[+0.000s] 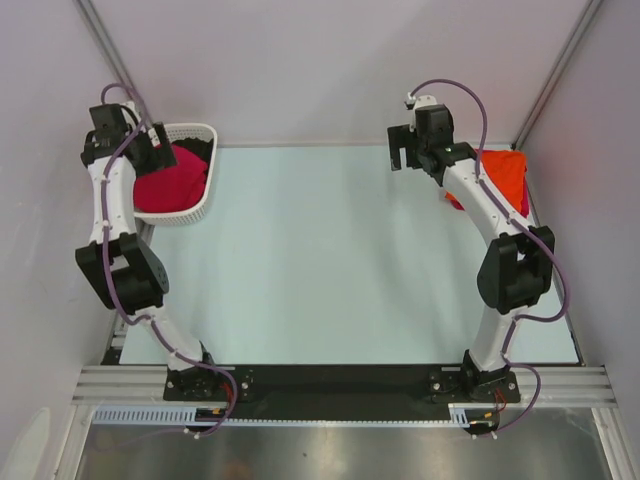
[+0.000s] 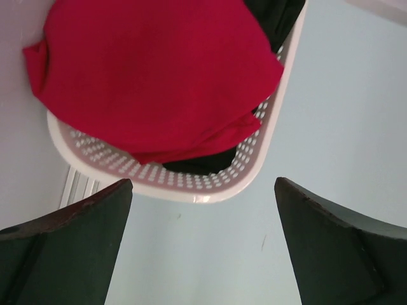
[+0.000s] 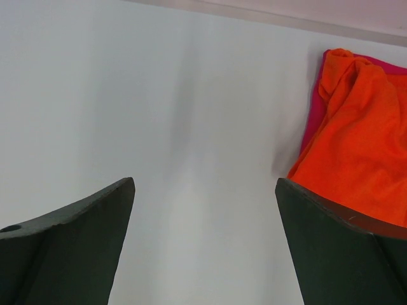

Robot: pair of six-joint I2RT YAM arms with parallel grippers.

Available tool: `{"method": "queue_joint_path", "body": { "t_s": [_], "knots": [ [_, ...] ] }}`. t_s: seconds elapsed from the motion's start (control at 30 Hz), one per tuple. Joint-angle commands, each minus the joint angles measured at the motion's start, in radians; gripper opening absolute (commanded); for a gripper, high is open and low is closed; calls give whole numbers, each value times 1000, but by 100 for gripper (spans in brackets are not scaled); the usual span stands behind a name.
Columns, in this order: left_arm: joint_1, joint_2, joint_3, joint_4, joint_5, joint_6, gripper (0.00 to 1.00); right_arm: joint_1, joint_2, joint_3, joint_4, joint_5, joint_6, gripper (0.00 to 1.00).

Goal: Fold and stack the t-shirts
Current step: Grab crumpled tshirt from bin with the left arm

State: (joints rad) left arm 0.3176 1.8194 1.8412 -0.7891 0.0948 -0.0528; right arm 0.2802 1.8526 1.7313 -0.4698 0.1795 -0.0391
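Left gripper (image 2: 202, 183) hangs wide open and empty above the near rim of the white basket (image 2: 117, 157), where a red t-shirt (image 2: 152, 70) lies heaped over a black t-shirt (image 2: 275, 19). Right gripper (image 3: 203, 183), equally wide and empty, hovers over the table (image 3: 159, 95) just left of a folded orange t-shirt (image 3: 359, 140)

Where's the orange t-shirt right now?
In the top view the orange t-shirt lies folded at the far right corner of the table, beside the right arm, opposite the white basket.
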Motion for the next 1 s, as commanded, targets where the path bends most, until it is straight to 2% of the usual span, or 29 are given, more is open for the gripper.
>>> {"method": "queue_joint_path", "body": {
  "t_s": [0.0,0.07,0.17,0.27,0.33,0.4,0.43,0.47,0.53,0.6,0.67,0.77,0.83,0.97],
  "knots": [
    [-33,70,174,39,67,6,100,25,14,74,3,20,-18,100],
    [-86,107,281,-16,-91,50,99,30,22,86,0,23,-19,100],
    [-185,72,204,-1,-312,151,100,34,30,90,-3,28,-25,100],
    [-244,8,66,66,-348,146,100,34,42,89,-1,34,-30,100],
    [-259,-23,37,73,-366,148,100,34,51,90,2,32,-27,100],
    [-220,-54,4,103,-292,91,99,33,60,94,5,22,-21,100],
    [-195,-58,6,105,-206,73,100,34,65,96,3,15,-18,100],
    [-164,-65,-9,135,9,65,100,34,72,99,5,9,-13,100],
    [-83,-46,-11,159,112,-24,100,36,82,105,2,8,-8,100],
    [-55,-13,30,150,79,-47,100,37,89,105,5,5,-4,100],
    [-52,75,145,75,9,-27,100,37,97,103,6,-5,-2,100],
    [-66,156,183,65,-4,4,100,37,106,103,8,-15,7,100],
    [-98,196,205,53,-85,27,100,37,117,105,8,-20,16,100],
    [-106,241,217,42,-25,7,99,37,126,114,8,-34,21,100]
  ]
}}
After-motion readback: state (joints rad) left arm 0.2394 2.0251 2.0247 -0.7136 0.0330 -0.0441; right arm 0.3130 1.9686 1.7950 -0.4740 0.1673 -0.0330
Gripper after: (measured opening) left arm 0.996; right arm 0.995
